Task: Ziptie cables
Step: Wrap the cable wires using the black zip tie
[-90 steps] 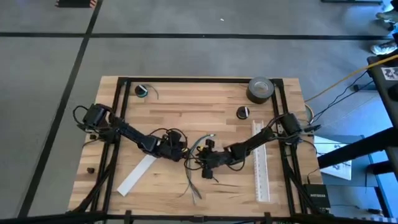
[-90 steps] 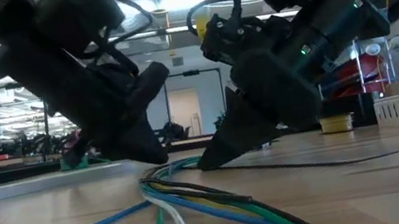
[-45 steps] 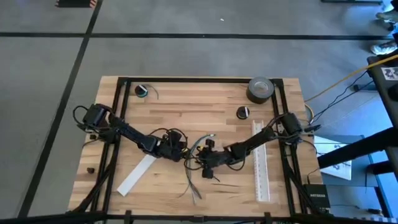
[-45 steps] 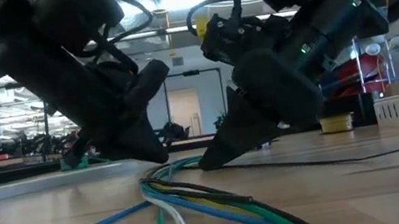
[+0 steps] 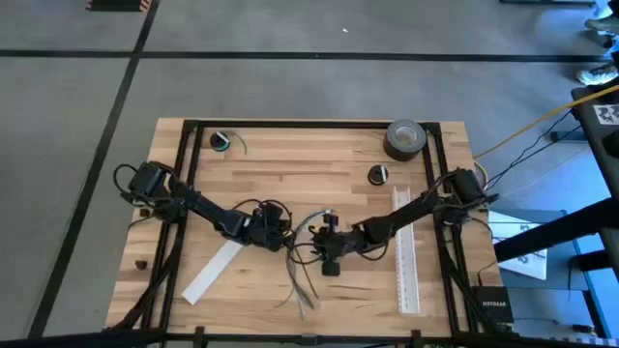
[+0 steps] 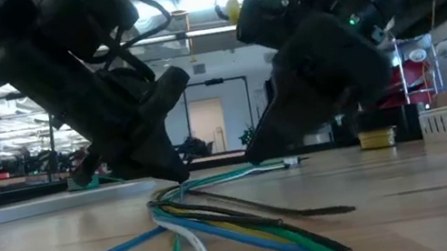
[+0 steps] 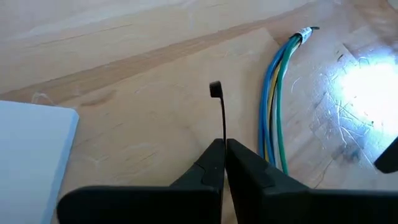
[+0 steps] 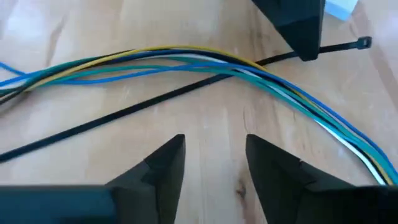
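The cables (image 8: 186,62), a bundle of blue, green, yellow and white wires, lie curved on the wooden table at its middle (image 5: 298,285). The ziptie (image 8: 155,99), a thin black strip, runs on the table beneath them. My left gripper (image 7: 224,146) is shut on the ziptie near its head and stands just left of the cables (image 6: 178,172). My right gripper (image 8: 214,155) is open, a little above the table on the cables' right side (image 5: 331,256). Nothing is between its fingers. My left gripper pinches the ziptie's strip (image 7: 223,127) between its two fingertips, a short way behind the head (image 7: 215,89), which sticks out past them. The fingers slant down from the table's left. The rest of the strip passes under the cables and lies on the table (image 6: 312,211).
A plain white strip (image 5: 215,271) lies near my left arm and a slotted one along the right side. A grey tape roll (image 5: 406,138) and a small black part (image 5: 378,174) sit at the far right. Another small spool (image 5: 221,141) is at the far left.
My right gripper has risen from the table beside the cables and drawn back a little toward the table's right edge. The ziptie's free end has swung toward the near edge, and lies closer to the cables than before.
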Controlling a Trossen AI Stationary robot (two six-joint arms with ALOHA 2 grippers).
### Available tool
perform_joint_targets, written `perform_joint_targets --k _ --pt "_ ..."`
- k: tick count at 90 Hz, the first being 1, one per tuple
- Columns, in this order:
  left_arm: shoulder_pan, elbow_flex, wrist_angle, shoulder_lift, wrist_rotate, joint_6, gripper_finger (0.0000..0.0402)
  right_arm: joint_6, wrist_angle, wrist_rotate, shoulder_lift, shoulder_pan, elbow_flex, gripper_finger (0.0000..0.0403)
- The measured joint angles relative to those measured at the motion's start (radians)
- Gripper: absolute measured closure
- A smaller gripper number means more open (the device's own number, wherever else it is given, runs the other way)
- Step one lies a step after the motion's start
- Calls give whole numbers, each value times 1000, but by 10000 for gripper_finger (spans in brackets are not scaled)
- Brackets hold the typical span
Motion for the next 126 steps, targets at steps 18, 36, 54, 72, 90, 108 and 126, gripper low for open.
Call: perform_joint_targets --k 18,36,54,72,90,108,126 --pt "0 0 0 0 0 -1 401 3 -58 -45 -50 0 1 150" --pt "0 0 -1 0 -1 -1 401 -10 -176 -78 -140 0 2 122" --pt "0 0 -2 -1 -1 -1 401 -31 -262 -140 -210 1 -21 131" --pt "0 0 -1 -1 -1 6 401 -30 -243 -157 -237 23 -76 138" --pt "0 0 -2 -1 -1 6 401 -1 -163 -155 -237 76 -124 138" --pt "0 0 -2 -1 -1 6 401 2 -151 -142 -237 120 -147 139" --pt "0 0 -2 -1 -1 6 401 15 -122 -130 -237 155 -176 139"
